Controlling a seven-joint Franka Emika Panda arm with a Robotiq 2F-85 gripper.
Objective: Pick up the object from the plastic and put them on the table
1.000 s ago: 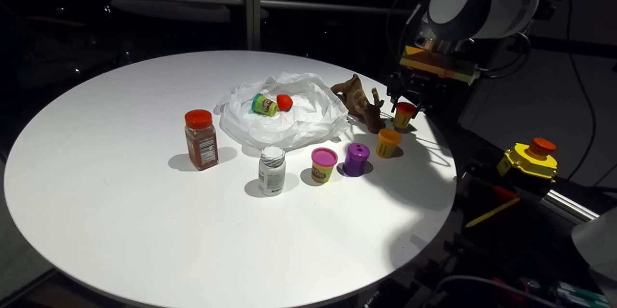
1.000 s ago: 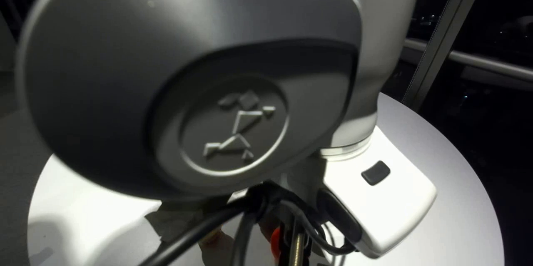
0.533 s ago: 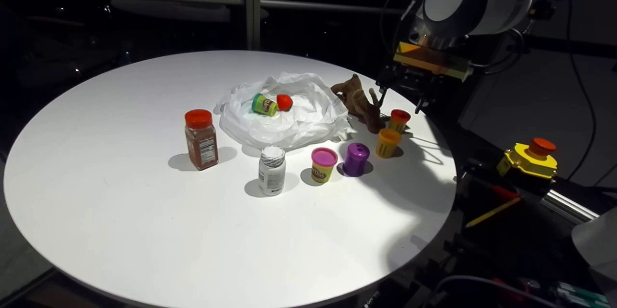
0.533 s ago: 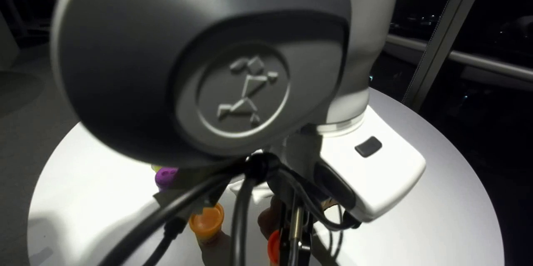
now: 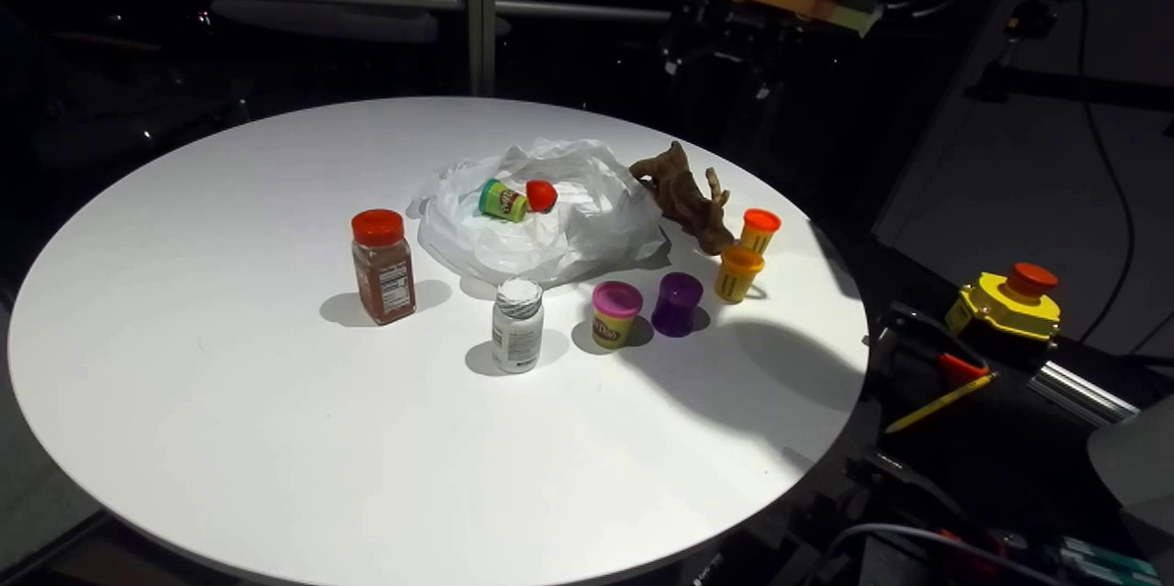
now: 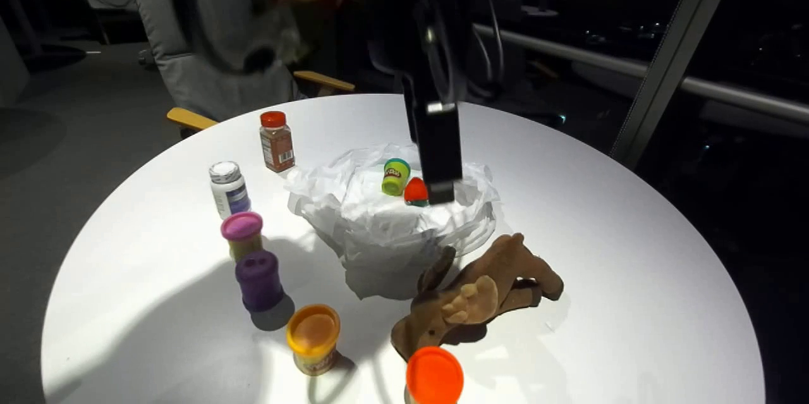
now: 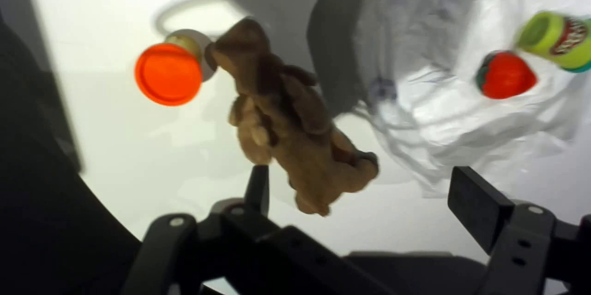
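A red-capped jar [image 5: 383, 274] stands upright on a round white table [image 5: 275, 439] in an exterior view, a crumpled white plastic bag [image 5: 596, 237] spread out at its two o'clock. On the plastic, a green Play-Doh tub [image 5: 503, 201] lies tipped over, and just beside it, at three o'clock, rests a red strawberry [image 5: 541, 195]. At the jar's four o'clock a white bottle [image 5: 518, 329] stands upright, with a pink-lidded tub [image 5: 615, 315] at the bottle's three o'clock and a purple tub [image 5: 678, 305] just past it in the same direction. A brown animal figure [image 5: 683, 201] lies on its side at the bag's three o'clock. Near twelve o'clock from the figure, the gripper [image 5: 716, 79] hangs above the table, its fingers [image 7: 480, 207] spread wide apart in the wrist view. An orange-lidded tub [image 5: 738, 274] stands at the purple tub's two o'clock, and a red-lidded tub [image 5: 759, 233] stands near it at one o'clock. Beyond the table's edge a yellow pencil [image 5: 940, 403] lies slanted from two to eight o'clock, and a yellow box [image 5: 1004, 306] topped by a red button [image 5: 1032, 280] sits at one o'clock from it.
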